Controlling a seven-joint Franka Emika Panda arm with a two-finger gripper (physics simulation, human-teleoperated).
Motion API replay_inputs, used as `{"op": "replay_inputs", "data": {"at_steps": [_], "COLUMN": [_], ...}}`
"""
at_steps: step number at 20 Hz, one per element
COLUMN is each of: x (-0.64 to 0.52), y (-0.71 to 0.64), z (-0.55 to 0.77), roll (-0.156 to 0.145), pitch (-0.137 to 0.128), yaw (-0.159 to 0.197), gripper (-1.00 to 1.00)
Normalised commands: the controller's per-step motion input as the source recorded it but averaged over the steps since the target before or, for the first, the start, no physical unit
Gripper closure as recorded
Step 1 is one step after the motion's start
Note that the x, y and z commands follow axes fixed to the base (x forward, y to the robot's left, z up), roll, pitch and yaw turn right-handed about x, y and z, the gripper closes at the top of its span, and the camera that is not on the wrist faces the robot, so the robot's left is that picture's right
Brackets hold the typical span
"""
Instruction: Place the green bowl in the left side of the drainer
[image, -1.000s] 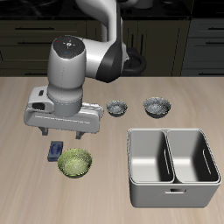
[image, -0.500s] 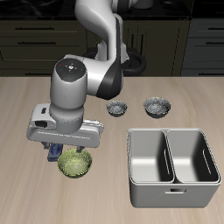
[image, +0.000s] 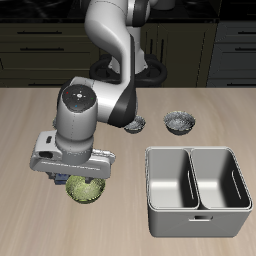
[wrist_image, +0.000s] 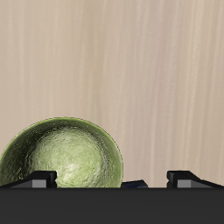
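Note:
The green bowl sits on the wooden table near the front edge, partly covered by my hand. In the wrist view the green bowl lies close below, upright and empty. My gripper hangs low right above it, open and holding nothing. In the wrist view my gripper has its jaws wide apart: one fingertip is over the bowl's inside, the other is over bare table. The drainer stands apart from the bowl near the front edge, both compartments empty.
A grey speckled bowl stands behind the drainer. A smaller grey bowl beside it is partly hidden by my arm. Dark cabinets run along the back.
My gripper has come forward and down from behind the green bowl to just above it, now covering part of it. The bowl and drainer have not moved.

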Motion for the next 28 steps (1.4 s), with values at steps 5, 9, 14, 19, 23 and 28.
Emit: {"op": "replay_inputs", "data": {"at_steps": [5, 9, 14, 19, 23, 28], "x": [-0.07, -0.04, -0.04, -0.07, -0.03, -0.09], "y": [-0.05, -0.02, 0.02, 0.06, -0.05, 0.0], "z": [-0.25, -0.23, -0.34, -0.16, 0.09, 0.28], "roll": [-0.004, -0.003, 0.017, 0.025, -0.011, -0.01], "pitch": [0.025, 0.021, 0.052, 0.0, -0.007, -0.022], "yaw": [-0.006, 0.004, 0.001, 0.016, -0.006, 0.005], "gripper": [-1.0, -1.0, -1.0, 1.0, 1.0, 1.0]}}
